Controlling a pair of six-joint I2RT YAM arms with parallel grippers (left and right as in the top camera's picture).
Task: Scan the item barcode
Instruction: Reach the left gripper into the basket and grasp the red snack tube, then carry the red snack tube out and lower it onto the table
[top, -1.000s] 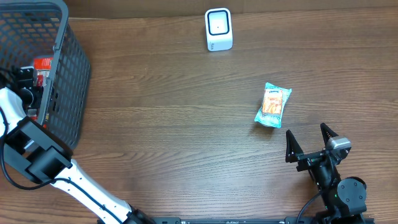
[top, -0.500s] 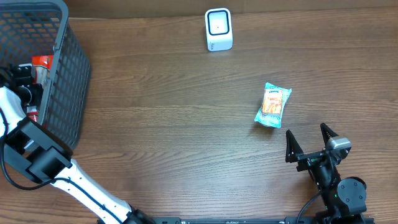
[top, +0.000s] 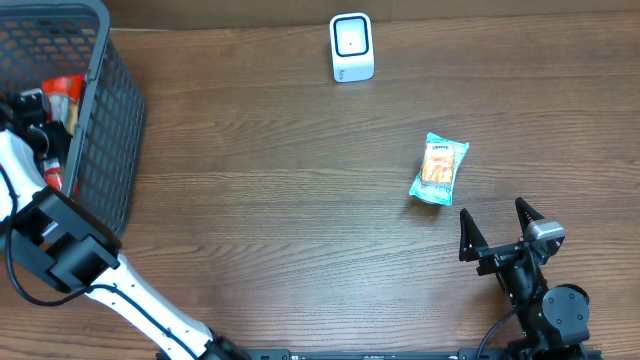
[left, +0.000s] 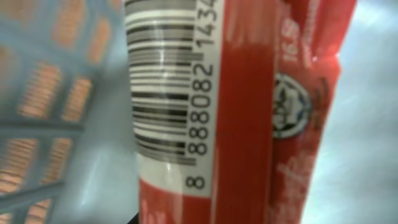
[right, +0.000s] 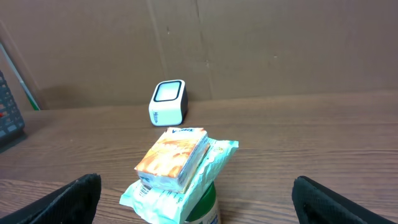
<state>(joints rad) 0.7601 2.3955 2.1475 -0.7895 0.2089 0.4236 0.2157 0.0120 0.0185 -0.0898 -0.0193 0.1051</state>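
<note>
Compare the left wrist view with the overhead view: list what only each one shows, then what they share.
Left wrist only: the barcode printed on the red packet, close up with digits. Overhead only: the white scanner, the teal snack pack on the table, and the open right gripper. Both: the red packet and the mesh basket.

Red packet (left: 249, 112): beside the bars of its white barcode label (left: 168, 81), the digits "8 888082 1434" run off-frame.
</note>
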